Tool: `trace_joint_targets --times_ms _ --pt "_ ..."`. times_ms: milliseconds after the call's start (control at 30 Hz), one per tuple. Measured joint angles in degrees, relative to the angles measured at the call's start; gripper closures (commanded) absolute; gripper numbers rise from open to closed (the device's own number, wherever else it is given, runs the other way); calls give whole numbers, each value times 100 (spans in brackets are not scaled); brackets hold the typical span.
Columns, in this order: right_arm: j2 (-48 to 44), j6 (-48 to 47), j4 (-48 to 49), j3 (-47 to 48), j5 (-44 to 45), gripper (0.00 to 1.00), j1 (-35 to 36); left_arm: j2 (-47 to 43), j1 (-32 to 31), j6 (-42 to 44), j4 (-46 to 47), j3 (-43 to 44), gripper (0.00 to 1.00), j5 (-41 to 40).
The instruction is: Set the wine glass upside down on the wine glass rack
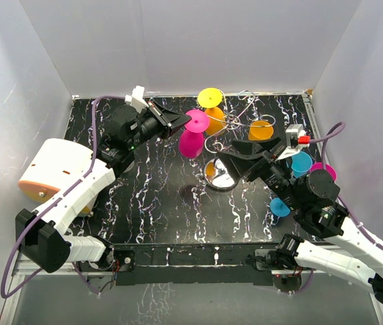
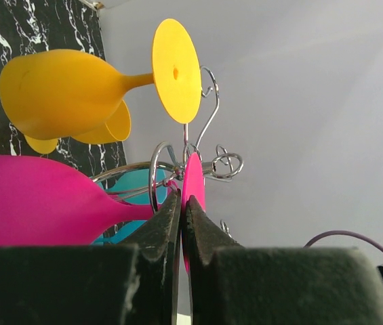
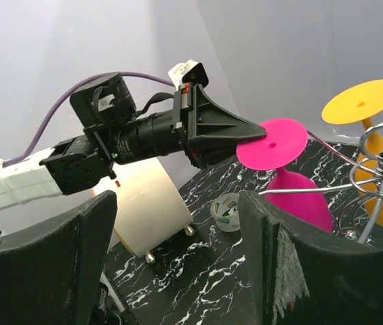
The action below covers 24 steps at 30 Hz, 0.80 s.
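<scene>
A pink wine glass [image 1: 192, 142] hangs upside down, its foot [image 3: 272, 143] on top and its bowl [image 2: 28, 203] below. My left gripper [image 1: 183, 122] is shut on the rim of that foot [image 2: 193, 177], its jaws pinching the thin disc. The glass's stem lies beside a curled arm of the silver wine glass rack [image 1: 229, 124]; whether it rests in the loop [image 2: 154, 177] I cannot tell. My right gripper [image 1: 236, 156] stands open over the rack's round base [image 1: 219, 177], nothing between its fingers [image 3: 279, 250].
A yellow-orange glass hangs on the rack, another orange one [image 1: 261, 130] at its right. Blue glasses [image 1: 301, 163] and a pink one [image 1: 325, 169] sit at the right. A cream appliance [image 1: 52, 169] stands left, a tape roll [image 3: 228, 211] beside it.
</scene>
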Motion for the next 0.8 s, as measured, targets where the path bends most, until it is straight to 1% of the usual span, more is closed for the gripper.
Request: trace_joint_targets --times_ms 33,133,267,300,400,633,800 --pt "2 39 -20 -2 74 29 0 2 0 -9 4 -13 100 31" --pt "-4 103 -44 0 238 29 0 0 0 -24 44 -59 94 72" --pt "-61 195 -90 -2 492 29 0 0 7 -31 35 -76 82 118" --pt "-83 225 -103 -2 542 29 0 0 7 -28 33 -76 77 140" --pt "-177 345 -146 -2 706 29 0 -7 7 -15 59 -76 69 240" --pt "-463 570 -177 -2 931 28 0 -122 7 35 13 -87 59 444" --pt "-498 758 -343 0 1086 28 0 -297 7 155 -251 -166 52 448"
